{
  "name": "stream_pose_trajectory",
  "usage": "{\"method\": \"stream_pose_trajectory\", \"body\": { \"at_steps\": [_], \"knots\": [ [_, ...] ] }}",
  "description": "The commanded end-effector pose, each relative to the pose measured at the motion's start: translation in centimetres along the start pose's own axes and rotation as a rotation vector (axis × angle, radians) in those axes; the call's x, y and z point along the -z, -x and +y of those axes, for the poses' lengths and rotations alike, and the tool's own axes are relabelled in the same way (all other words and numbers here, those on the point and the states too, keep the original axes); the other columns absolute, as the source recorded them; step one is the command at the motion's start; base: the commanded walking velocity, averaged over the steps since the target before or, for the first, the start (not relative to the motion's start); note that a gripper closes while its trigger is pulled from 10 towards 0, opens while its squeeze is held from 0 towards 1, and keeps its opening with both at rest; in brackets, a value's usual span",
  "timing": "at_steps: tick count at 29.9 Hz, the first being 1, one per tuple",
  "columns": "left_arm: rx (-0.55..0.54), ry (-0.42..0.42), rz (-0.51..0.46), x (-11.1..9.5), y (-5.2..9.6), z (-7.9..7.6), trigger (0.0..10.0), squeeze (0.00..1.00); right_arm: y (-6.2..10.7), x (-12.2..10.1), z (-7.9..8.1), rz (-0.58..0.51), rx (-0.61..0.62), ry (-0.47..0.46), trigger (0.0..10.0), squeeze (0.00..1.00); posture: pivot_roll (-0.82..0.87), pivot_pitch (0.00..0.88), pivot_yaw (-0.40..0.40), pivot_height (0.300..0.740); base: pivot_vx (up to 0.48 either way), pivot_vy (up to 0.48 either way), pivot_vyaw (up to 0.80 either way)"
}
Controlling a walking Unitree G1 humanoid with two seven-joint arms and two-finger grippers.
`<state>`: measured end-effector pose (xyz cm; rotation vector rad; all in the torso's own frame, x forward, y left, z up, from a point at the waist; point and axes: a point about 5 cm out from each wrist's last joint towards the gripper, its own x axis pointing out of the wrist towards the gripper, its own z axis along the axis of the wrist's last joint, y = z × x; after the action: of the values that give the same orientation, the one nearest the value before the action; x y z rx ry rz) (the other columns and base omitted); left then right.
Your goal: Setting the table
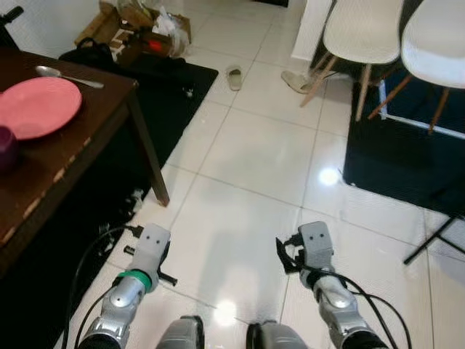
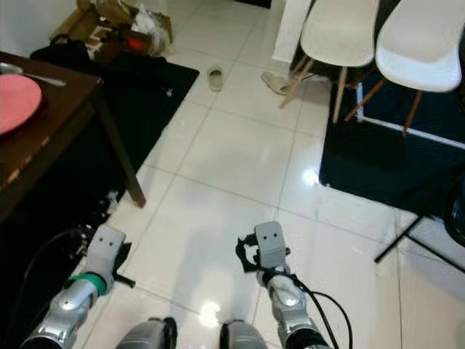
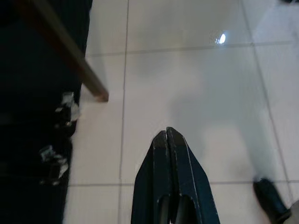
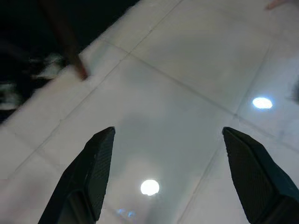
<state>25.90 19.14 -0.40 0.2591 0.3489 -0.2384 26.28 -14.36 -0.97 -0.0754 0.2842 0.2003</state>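
Observation:
A dark wooden table (image 1: pixel 69 163) stands at my left. On it lie a pink plate (image 1: pixel 38 106), a metal spoon (image 1: pixel 67 75) beyond the plate, and a purple cup (image 1: pixel 7 147) at the near left edge. Both arms hang low over the white tiled floor. My left gripper (image 3: pixel 167 133) is shut with nothing in it, pointing down at the floor near the table leg (image 3: pixel 96 91). My right gripper (image 4: pixel 168 135) is open and empty above the tiles.
A black rug (image 1: pixel 171 91) lies under and beyond the table. Boxes and bags (image 1: pixel 142 29) clutter the far left corner. Slippers (image 1: pixel 234 76) lie on the tiles. Two white chairs (image 1: pixel 396 36) stand at the right on a dark mat (image 1: pixel 399 160). A black stand leg (image 1: pixel 436 236) crosses the floor.

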Motion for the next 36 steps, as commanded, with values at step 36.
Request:
{"method": "stream_pose_trajectory", "body": {
  "at_steps": [36],
  "knots": [
    [-0.351, -0.128, -0.891, -22.3, 4.3, 1.3, 10.0, 0.00, -0.1, -21.8, -2.2, -0.795, 0.126, -0.108, 10.0, 0.00, 0.00, 0.128, 0.055, 0.740, 0.301, 0.000, 0.04]
  ]
}}
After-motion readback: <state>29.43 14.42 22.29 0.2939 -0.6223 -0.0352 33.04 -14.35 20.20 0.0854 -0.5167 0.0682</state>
